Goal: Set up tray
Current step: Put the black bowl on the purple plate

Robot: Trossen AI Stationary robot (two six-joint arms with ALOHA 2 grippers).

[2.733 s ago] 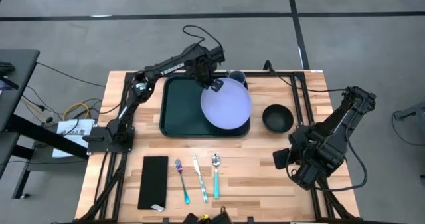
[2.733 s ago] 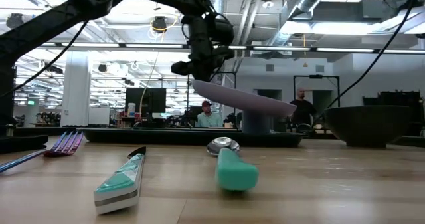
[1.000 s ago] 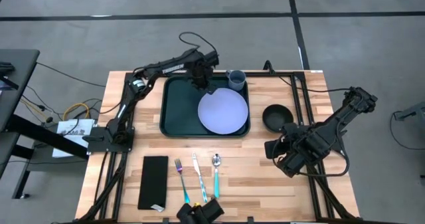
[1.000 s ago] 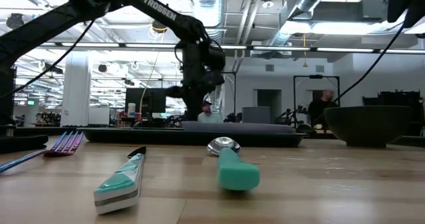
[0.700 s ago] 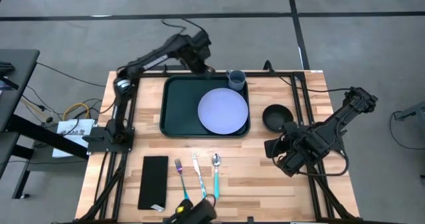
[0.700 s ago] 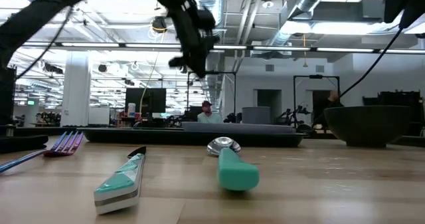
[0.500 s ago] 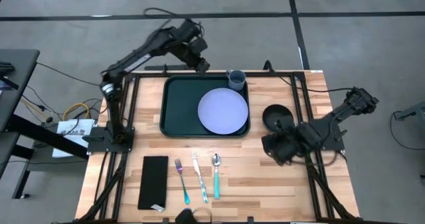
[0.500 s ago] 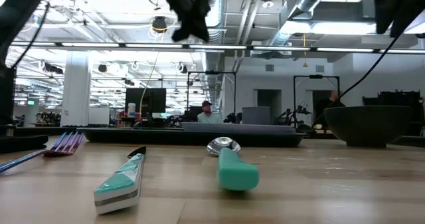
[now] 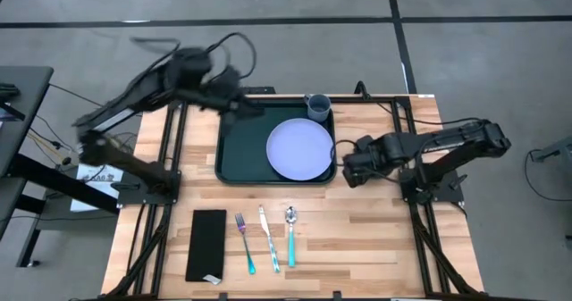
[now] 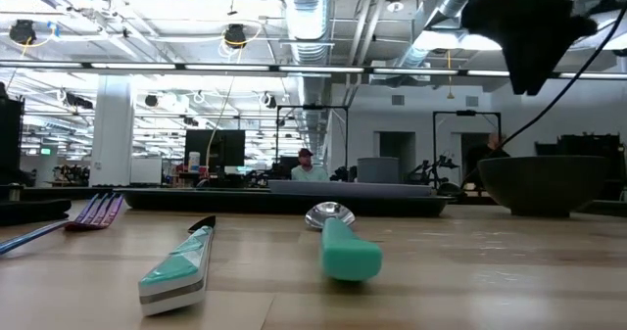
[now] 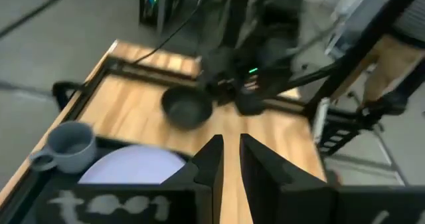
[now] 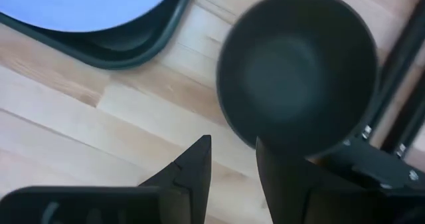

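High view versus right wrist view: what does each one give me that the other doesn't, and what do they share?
Only the high view shows the left gripper over the tray's far-left edge, the grey cup, the black flat rectangle, and the fork, knife and spoon laid out on the table. Only the right wrist view shows the black bowl, with the right gripper hovering by its rim, fingers slightly apart. Both show the lavender plate on the tray.

Both arms (image 9: pixel 147 87) are matte black, jointed, trailing thin black cables; the left gripper (image 11: pixel 228 159) has angular dark fingers.
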